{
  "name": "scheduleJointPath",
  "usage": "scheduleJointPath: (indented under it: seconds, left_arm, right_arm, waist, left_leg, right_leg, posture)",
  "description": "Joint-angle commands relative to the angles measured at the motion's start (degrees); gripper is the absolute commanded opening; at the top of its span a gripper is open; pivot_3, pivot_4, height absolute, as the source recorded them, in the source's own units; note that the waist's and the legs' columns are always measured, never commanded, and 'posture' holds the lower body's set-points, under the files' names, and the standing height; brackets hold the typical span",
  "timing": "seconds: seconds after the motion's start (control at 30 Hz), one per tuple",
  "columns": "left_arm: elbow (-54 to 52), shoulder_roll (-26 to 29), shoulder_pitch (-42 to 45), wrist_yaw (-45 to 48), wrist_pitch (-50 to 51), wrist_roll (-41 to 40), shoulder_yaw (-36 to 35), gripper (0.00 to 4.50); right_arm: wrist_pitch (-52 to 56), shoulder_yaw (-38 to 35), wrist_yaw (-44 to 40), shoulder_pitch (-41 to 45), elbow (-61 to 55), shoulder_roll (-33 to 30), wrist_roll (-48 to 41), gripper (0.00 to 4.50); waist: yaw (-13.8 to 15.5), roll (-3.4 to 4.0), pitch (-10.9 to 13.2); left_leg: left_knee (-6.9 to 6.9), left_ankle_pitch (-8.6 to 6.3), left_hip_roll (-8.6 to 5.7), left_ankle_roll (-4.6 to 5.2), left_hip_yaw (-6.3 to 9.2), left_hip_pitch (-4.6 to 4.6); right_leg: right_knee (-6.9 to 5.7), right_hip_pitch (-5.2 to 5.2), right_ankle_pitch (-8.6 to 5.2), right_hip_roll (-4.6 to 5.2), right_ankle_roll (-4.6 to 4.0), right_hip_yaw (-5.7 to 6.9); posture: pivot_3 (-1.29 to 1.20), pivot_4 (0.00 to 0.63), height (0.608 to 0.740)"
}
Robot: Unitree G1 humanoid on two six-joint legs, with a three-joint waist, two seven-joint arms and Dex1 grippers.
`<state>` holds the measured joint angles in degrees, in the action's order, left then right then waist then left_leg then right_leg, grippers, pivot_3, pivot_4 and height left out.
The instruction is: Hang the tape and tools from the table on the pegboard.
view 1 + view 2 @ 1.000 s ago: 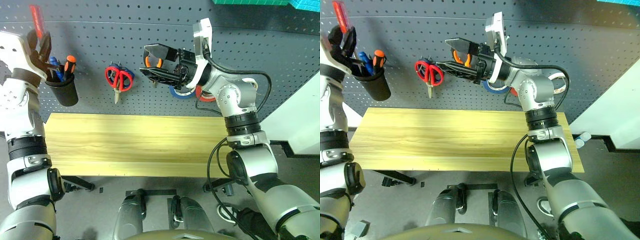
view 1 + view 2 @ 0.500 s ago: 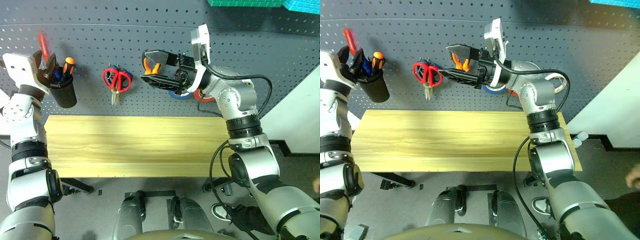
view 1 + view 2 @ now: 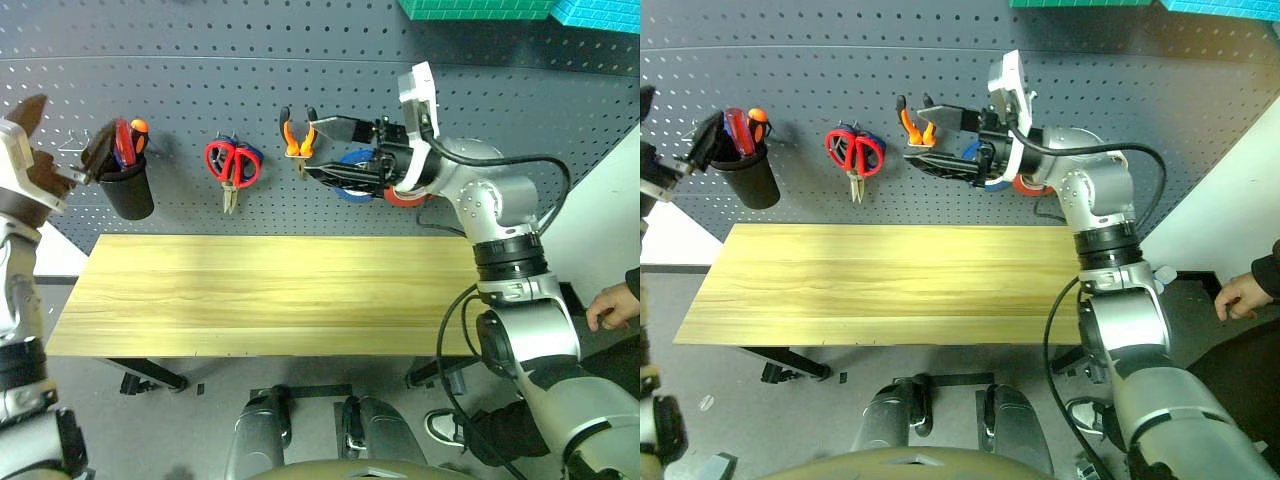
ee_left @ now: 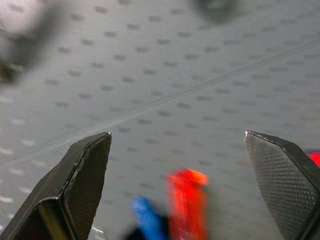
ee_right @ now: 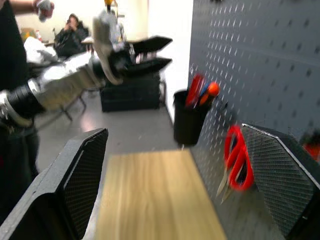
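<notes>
Hanging on the pegboard (image 3: 200,100) we see the red-handled scissors (image 3: 232,165) and orange-handled pliers (image 3: 297,135), the latter just off our right gripper's (image 3: 322,150) spread, empty fingers; our left gripper (image 4: 190,165) gapes wide, holding nothing, the red-handled screwdriver (image 3: 123,141) in the black cup (image 3: 128,190) just beyond its fingertips; the table (image 3: 270,300) lies bare

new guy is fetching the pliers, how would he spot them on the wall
Look at the grey pegboard above the wooden table. Right of the red scissors, the pliers hang from a hook; they have orange-and-black handles.
</notes>
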<state>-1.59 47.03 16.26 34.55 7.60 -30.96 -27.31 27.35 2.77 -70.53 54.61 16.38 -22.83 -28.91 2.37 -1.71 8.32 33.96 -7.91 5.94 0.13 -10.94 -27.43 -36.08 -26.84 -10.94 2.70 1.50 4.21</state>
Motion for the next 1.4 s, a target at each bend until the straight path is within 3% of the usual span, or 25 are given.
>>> scheduleJointPath:
  seconds: [0.03,0.07,0.1,0.13,0.17,0.2,0.23,0.27,0.33,0.37,0.4,0.43,0.47,0.5,0.57,0.77,0.9,1.17,1.4]
  left_arm:
    - [-8.31,3.62,-6.40,3.60,10.13,-6.49,-5.18,4.47]
    - [-9.22,4.14,-8.56,4.30,11.77,-6.90,-5.96,4.47]
    - [-9.94,4.36,-10.91,4.95,13.89,-7.62,-6.74,4.47]
    - [-10.48,4.41,-13.68,5.97,15.79,-8.13,-7.15,4.47]
    - [-10.73,4.09,-15.84,7.06,16.17,-7.99,-7.16,4.47]
    - [-10.64,3.54,-17.44,7.90,15.78,-7.45,-6.90,4.47]
    - [-10.21,2.84,-18.39,8.34,15.15,-6.73,-6.42,4.47]
    - [-9.03,1.74,-18.97,8.61,13.96,-5.33,-4.92,4.47]
    - [-7.00,-0.79,-18.99,9.55,11.51,-2.95,-1.54,4.47]
    - [-6.49,-2.10,-18.63,10.51,10.80,-2.78,-0.03,4.47]
    - [-5.92,-3.76,-17.68,11.20,11.17,-3.55,1.42,4.47]
    - [-5.36,-4.86,-16.87,11.76,11.55,-4.07,2.26,4.47]
    - [-4.09,-5.52,-15.91,12.99,10.13,-2.35,4.70,4.47]
    - [-2.67,-5.89,-14.91,13.92,8.94,-0.38,7.00,4.47]
    - [1.99,-7.23,-11.89,15.29,5.48,3.22,11.02,4.47]
    - [15.67,-10.97,-2.68,20.85,-3.59,6.87,15.31,4.47]
    - [21.90,-11.98,0.57,25.51,-7.98,8.01,17.14,4.47]
    - [24.76,-11.37,-1.52,36.22,-16.42,9.18,19.74,4.47]
    - [26.63,-9.33,-2.19,40.89,-14.06,7.37,18.29,4.47]
  right_arm:
    - [0.56,2.60,-2.71,-2.70,-4.08,-3.08,1.76,4.50]
    - [0.54,3.10,-2.82,-3.24,-4.43,-3.51,2.18,4.50]
    - [0.54,3.31,-2.20,-3.53,-4.27,-3.58,2.68,4.50]
    - [0.20,3.53,-1.10,-3.76,-3.73,-3.40,3.46,4.50]
    - [-0.12,3.64,-0.21,-4.00,-3.18,-3.15,4.15,4.50]
    - [-0.25,3.76,0.35,-4.29,-2.78,-2.96,4.65,4.50]
    - [-0.22,3.88,0.59,-4.65,-2.62,-2.85,4.93,4.50]
    - [-0.18,3.99,0.82,-5.36,-2.52,-2.73,5.14,4.50]
    - [-0.71,4.08,1.81,-6.74,-1.68,-2.27,6.06,4.50]
    - [-1.37,4.23,2.39,-7.35,-1.17,-2.09,6.81,4.50]
    - [-2.02,4.45,2.64,-7.99,-0.76,-2.06,7.48,4.50]
    - [-2.46,4.61,2.76,-8.31,-0.46,-1.99,7.96,4.50]
    - [-3.04,4.79,3.18,-8.63,0.14,-2.05,8.73,4.50]
    - [-3.71,4.89,3.52,-8.80,0.83,-2.08,9.41,4.50]
    - [-3.95,4.63,3.84,-8.77,2.55,-2.13,9.84,4.50]
    - [-6.78,5.54,3.34,-9.30,7.72,-3.15,13.07,4.50]
    - [-8.67,5.34,2.61,-10.00,9.87,-4.37,14.67,4.50]
    - [-10.92,5.53,1.35,-14.40,8.61,-6.82,16.63,4.50]
    - [-11.45,6.68,2.19,-15.16,7.27,-5.67,18.17,4.50]
  waist:
    - [0.43,0.09,-0.03]
    - [1.02,-0.05,-0.08]
    - [1.44,-0.19,-0.03]
    - [1.30,-0.46,0.20]
    - [1.68,0.40,-0.01]
    - [1.73,1.06,-0.05]
    - [1.62,1.26,0.03]
    - [1.35,1.50,0.15]
    - [0.99,1.94,0.22]
    - [0.78,2.51,0.05]
    - [0.97,2.75,-0.39]
    - [1.23,2.45,-0.53]
    - [1.47,1.77,-0.69]
    - [1.65,1.69,-0.68]
    - [1.94,1.71,-0.67]
    - [1.00,1.73,-0.66]
    - [0.14,1.72,-0.66]
    - [-0.28,1.71,-0.60]
    - [-1.46,1.85,-0.33]
  left_leg:
    - [-0.21,0.00,0.37,0.00,-0.28,-0.02]
    - [-0.52,0.01,0.74,-0.01,-1.24,0.07]
    - [-0.90,0.05,0.88,-0.07,-2.34,0.29]
    - [-0.83,0.08,0.71,-0.11,-3.31,1.34]
    - [0.55,0.14,0.25,-0.27,-3.06,2.15]
    - [3.11,-1.45,-0.39,-2.30,0.25,2.21]
    - [5.24,-3.82,-1.54,-2.25,4.03,2.75]
    - [5.28,-5.27,-2.52,-2.30,6.27,3.23]
    - [4.74,-5.30,-2.41,-2.29,7.27,3.89]
    - [4.73,-5.32,-1.94,-2.30,7.62,3.97]
    - [4.52,-5.33,-1.10,-2.30,7.96,3.57]
    - [3.98,-5.32,-0.71,-2.28,7.97,2.95]
    - [3.68,-5.25,-0.66,-2.18,7.57,2.74]
    - [3.76,-5.16,-1.18,-2.09,6.92,2.94]
    - [3.81,-5.15,-1.67,-2.12,6.53,3.31]
    - [4.01,-4.92,-1.27,-2.10,6.50,3.32]
    - [4.01,-4.91,-1.27,-2.09,6.35,3.25]
    - [4.01,-4.92,-1.27,-2.09,6.24,3.18]
    - [4.01,-4.93,-1.18,-2.10,6.35,3.19]
  right_leg:
    - [-0.30,-0.01,0.00,0.04,-0.03,0.00]
    - [-1.07,-0.10,-0.18,0.28,-0.33,0.26]
    - [-2.87,-0.31,-1.64,1.10,-2.06,1.06]
    - [-4.13,-0.34,-3.02,1.62,-1.95,0.83]
    - [-4.54,-0.76,-3.87,2.53,-0.98,0.66]
    - [-4.56,-0.58,-3.91,2.37,-1.16,1.27]
    - [-4.35,-0.34,-3.88,2.50,-1.18,2.13]
    - [-3.97,0.31,-3.72,2.53,-1.07,2.67]
    - [-2.59,1.56,-3.35,1.71,-0.84,3.23]
    - [-1.43,2.05,-2.74,1.07,-0.78,3.66]
    - [0.49,2.59,-1.42,-0.05,-0.84,3.84]
    - [1.47,2.67,-0.52,-0.37,-1.00,3.88]
    - [0.77,2.15,-0.46,-0.04,-0.95,3.70]
    - [-0.56,1.90,-1.44,0.47,-0.68,2.60]
    - [-1.13,1.85,-2.10,0.49,-1.04,2.45]
    - [-1.24,1.71,-1.92,-0.28,-0.93,2.31]
    - [-1.24,1.56,-1.92,-0.30,-0.92,2.15]
    - [-1.21,1.45,-2.04,-0.22,-1.10,2.08]
    - [-1.24,1.39,-2.10,-0.21,-1.21,2.10]
  posture:
    - [0.16,0.092,0.740]
    - [0.16,0.092,0.740]
    - [0.17,0.094,0.740]
    - [0.17,0.095,0.740]
    - [0.17,0.094,0.740]
    - [0.18,0.094,0.740]
    - [0.18,0.094,0.740]
    - [0.18,0.095,0.740]
    - [0.17,0.097,0.740]
    - [0.17,0.098,0.740]
    - [0.17,0.098,0.740]
    - [0.16,0.100,0.740]
    - [0.15,0.100,0.740]
    - [0.15,0.099,0.740]
    - [0.15,0.098,0.740]
    - [0.11,0.100,0.740]
    - [0.08,0.112,0.740]
    - [0.02,0.134,0.740]
    - [0.02,0.151,0.740]
